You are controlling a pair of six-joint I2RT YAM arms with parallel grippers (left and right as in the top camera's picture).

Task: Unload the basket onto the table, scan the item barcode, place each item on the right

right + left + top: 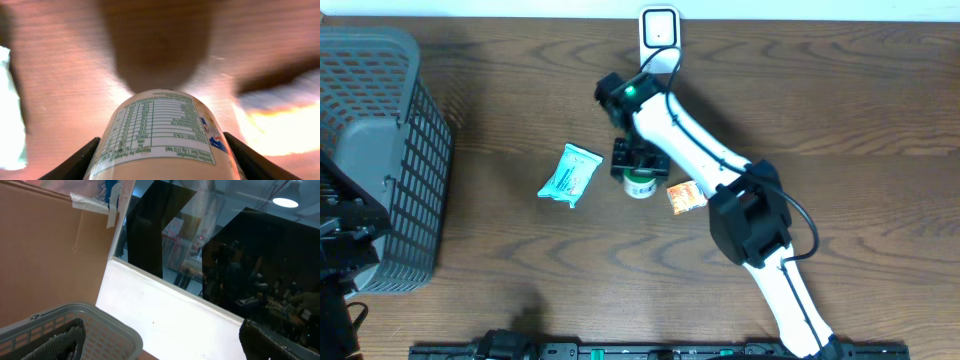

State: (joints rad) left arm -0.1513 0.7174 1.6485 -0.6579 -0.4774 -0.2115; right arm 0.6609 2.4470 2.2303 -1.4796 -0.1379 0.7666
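Now, right hand [160,161] snug around smooth cylindrical paper-labelled bottle [160,120]; left hand [165,342] wide open.

Dark wood table [500,290], cardboard panel [50,255], dark glass [265,255], ceiling lamp [286,202]

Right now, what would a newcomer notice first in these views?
The right gripper grips a white, green-labelled bottle in the middle of the wooden table, flanked by a teal packet and an orange packet. A grey basket stands at the left edge; a white scanner at the far edge.
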